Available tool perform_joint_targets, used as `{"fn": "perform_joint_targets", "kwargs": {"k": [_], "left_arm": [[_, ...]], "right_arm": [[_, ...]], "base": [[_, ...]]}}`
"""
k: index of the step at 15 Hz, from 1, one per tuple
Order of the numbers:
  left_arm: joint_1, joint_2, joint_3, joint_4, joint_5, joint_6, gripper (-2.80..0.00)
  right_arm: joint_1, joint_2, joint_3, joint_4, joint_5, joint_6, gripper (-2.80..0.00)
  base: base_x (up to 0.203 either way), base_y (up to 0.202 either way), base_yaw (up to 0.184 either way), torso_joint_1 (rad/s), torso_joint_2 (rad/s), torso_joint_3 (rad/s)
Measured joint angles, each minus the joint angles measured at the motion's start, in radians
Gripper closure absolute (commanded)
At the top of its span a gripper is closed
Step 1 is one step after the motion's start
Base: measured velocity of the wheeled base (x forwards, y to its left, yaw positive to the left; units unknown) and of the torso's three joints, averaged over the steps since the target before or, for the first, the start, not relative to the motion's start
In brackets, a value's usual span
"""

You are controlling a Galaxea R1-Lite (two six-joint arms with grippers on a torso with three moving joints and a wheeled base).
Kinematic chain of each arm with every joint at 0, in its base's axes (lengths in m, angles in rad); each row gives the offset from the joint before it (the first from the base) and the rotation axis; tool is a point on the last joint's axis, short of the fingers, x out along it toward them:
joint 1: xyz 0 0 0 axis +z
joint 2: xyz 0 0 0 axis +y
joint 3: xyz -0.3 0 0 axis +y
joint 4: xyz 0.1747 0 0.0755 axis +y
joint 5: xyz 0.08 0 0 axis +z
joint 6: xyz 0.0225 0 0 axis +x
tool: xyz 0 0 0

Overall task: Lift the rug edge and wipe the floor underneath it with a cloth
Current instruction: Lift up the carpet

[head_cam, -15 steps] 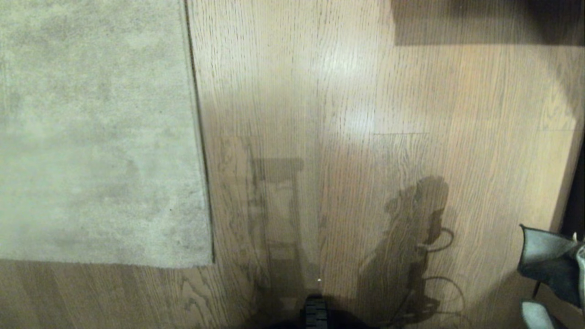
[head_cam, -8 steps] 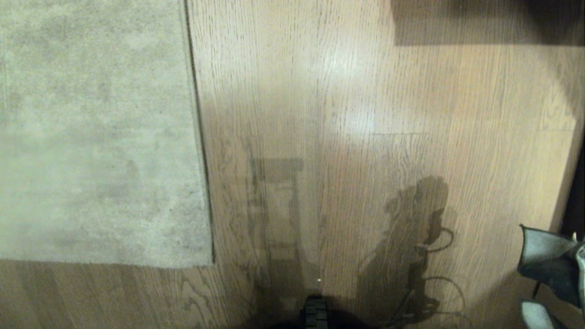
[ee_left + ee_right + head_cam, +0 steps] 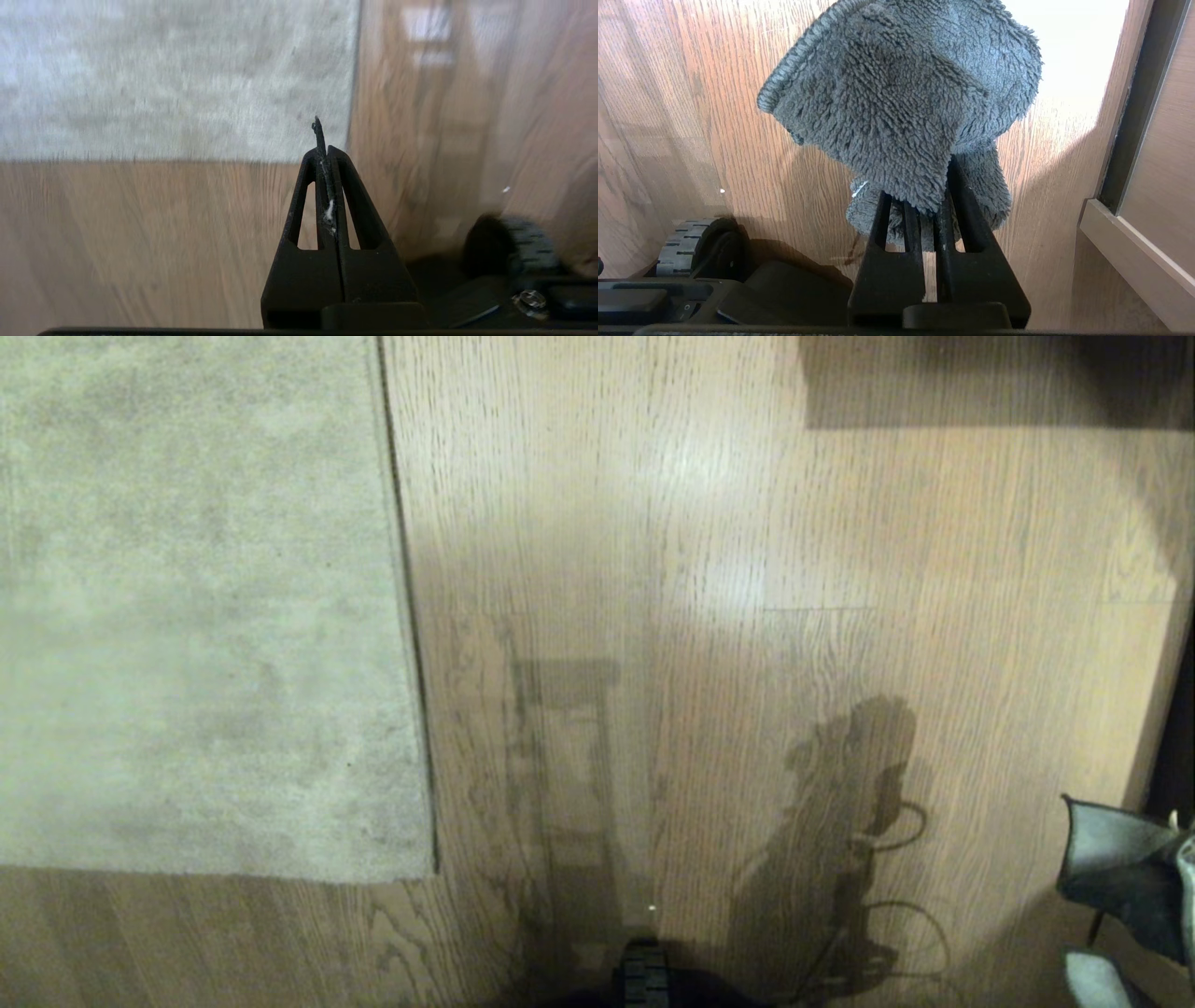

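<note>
Fingers of the left gripper (image 3: 327,154) are pressed together, empty, above the floor (image 3: 709,569) near the flat-lying rug edge (image 3: 411,709) — farther right, the cloth (image 3: 901,102) is clamped by the right gripper (image 3: 931,186).

Nothing I could see changed across the head shots. My view didn't shift, the rug edge (image 3: 411,709) lay flat in the same spot on the floor (image 3: 747,616), and the cloth (image 3: 1120,868) hung at the same place at right. Shadows matched too. No arm entered the head view.
</note>
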State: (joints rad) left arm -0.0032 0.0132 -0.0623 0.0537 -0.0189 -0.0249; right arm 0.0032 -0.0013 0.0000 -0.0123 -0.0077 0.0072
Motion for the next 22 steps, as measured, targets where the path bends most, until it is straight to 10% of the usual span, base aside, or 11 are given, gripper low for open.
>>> {"fn": "perform_joint_targets", "kwargs": {"k": [11,22], "left_arm": [[-0.022,0.425,-0.229,-0.003,-0.229,0.001,0.00],[-0.410,0.976,-0.315,-0.220,-0.189,0.005,0.00]], "right_arm": [[0.000,0.000,0.000,0.000,0.000,0.000,0.00],[0.000,0.000,0.000,0.000,0.000,0.000,0.00]], "base": [[0.000,0.000,0.000,0.000,0.00,0.000],[0.000,0.000,0.000,0.000,0.00,0.000]]}}
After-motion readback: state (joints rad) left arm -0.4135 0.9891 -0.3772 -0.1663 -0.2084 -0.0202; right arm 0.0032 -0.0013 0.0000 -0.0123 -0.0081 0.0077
